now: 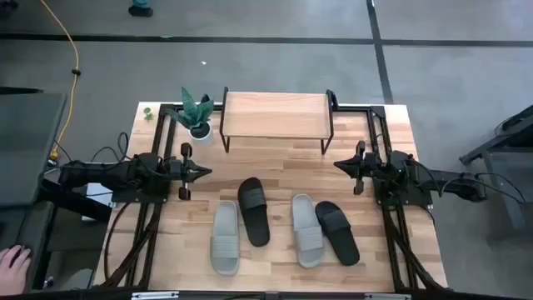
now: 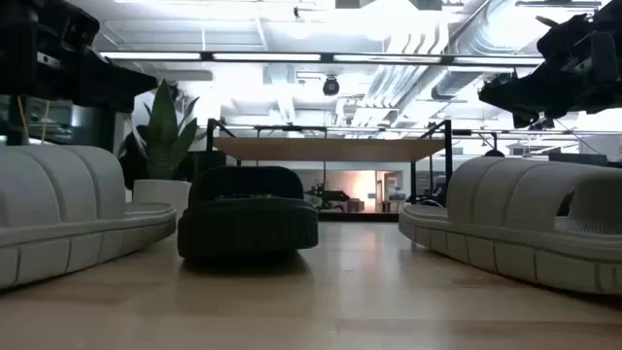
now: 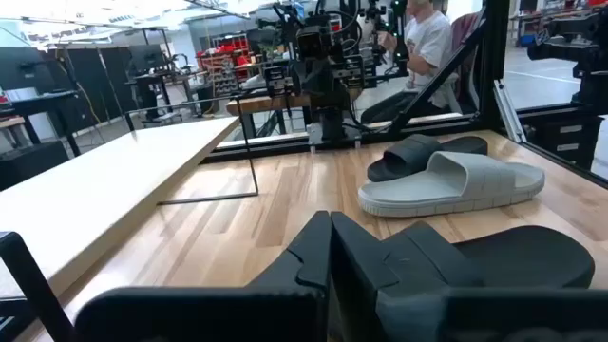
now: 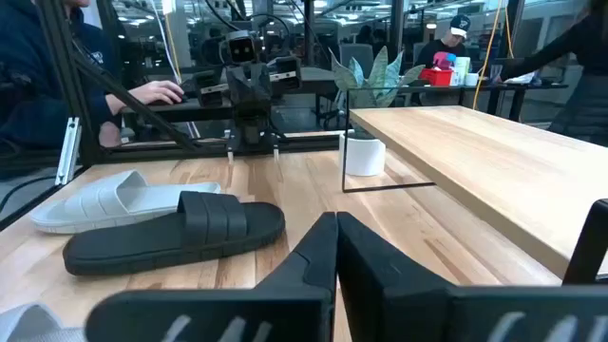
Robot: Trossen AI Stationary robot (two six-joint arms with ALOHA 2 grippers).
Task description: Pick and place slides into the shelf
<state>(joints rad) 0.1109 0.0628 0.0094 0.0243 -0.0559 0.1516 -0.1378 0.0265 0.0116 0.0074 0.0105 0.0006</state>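
Several slides lie soles down on the table's near half: a grey-green one (image 1: 226,237), a black one (image 1: 253,211), a second grey-green one (image 1: 306,230) and a second black one (image 1: 337,232). The shelf (image 1: 275,117), a light plank on thin black legs, stands at the far edge with nothing on its top. My left gripper (image 1: 207,172) hovers shut at the left, pointing toward the table's middle. My right gripper (image 1: 336,165) hovers shut at the right, facing it. Both are clear of the slides and the shelf. Their wrist views show shut fingers (image 3: 331,256) (image 4: 336,252).
A potted plant (image 1: 196,112) in a white pot stands just left of the shelf. Black frame rails (image 1: 150,225) (image 1: 391,233) run along both table sides. A person's hand (image 1: 12,262) shows off the table's near left corner. Bare wood lies between shelf and slides.
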